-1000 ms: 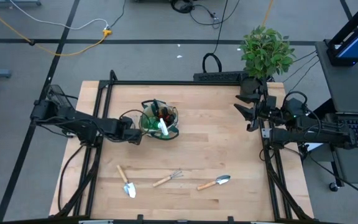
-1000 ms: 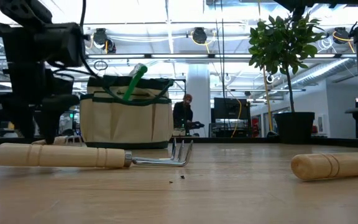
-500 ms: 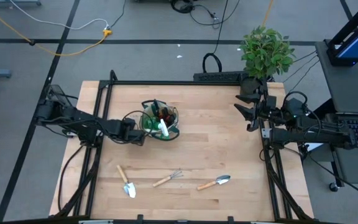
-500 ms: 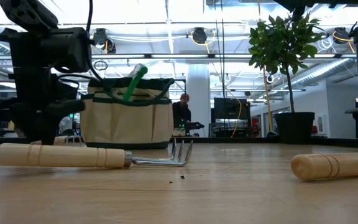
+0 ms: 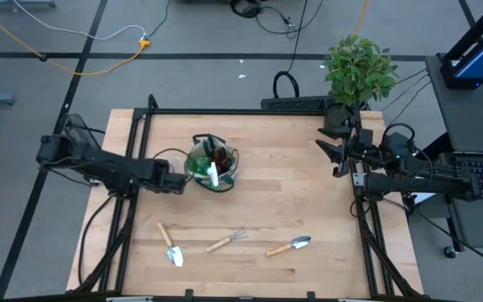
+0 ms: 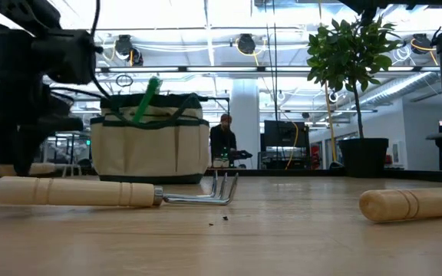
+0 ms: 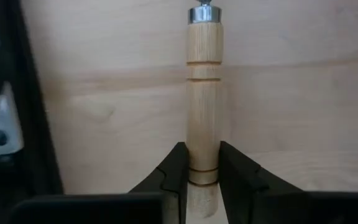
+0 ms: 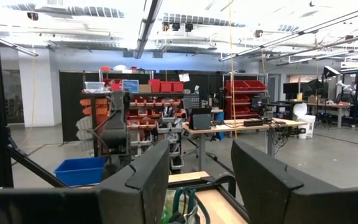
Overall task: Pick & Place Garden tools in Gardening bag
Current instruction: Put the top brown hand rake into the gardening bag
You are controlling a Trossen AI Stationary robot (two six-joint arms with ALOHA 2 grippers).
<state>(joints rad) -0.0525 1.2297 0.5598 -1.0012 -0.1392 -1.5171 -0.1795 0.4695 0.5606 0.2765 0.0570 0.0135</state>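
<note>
Trowel (image 5: 170,244) lay flat at six o'clock of the left gripper (image 5: 177,184), whose narrowly parted fingers held another tool's handle. It looked light and rigid; the wooden handle (image 7: 203,93) suits grasping. The right gripper (image 5: 335,147) waited, open.

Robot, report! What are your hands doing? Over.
Left hand closed beside gardening bag, holding a wooden tool handle. Right hand open, parked at table edge. Nothing in the way.
</note>
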